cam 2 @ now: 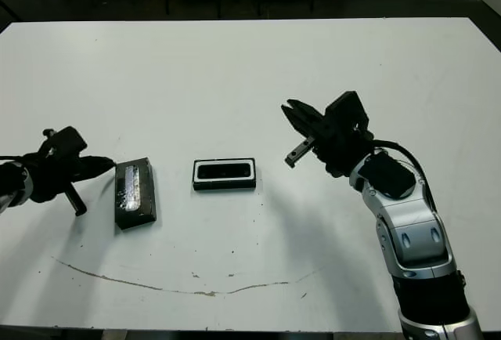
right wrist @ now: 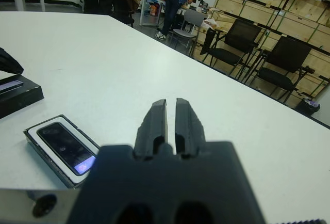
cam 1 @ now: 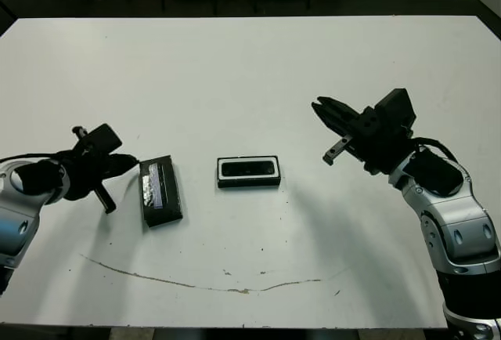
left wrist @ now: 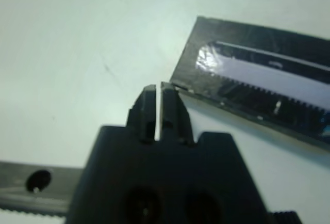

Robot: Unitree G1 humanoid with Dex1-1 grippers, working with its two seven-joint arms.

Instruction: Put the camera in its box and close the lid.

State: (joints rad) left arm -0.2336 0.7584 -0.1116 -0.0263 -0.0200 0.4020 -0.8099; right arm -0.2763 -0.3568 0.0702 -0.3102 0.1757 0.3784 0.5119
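The camera already lies in the box, so the lid is the next thing to move. The left gripper, its fingers pressed nearly together and holding nothing, has its tips right at the lid's near corner; the lid's long side runs roughly across that gripper's line of reach. The box sits just beyond the lid, long axis crosswise to it. The right gripper, fingers also nearly together and empty, hovers well apart, past the box, so the left arm is plainly the nearer one.
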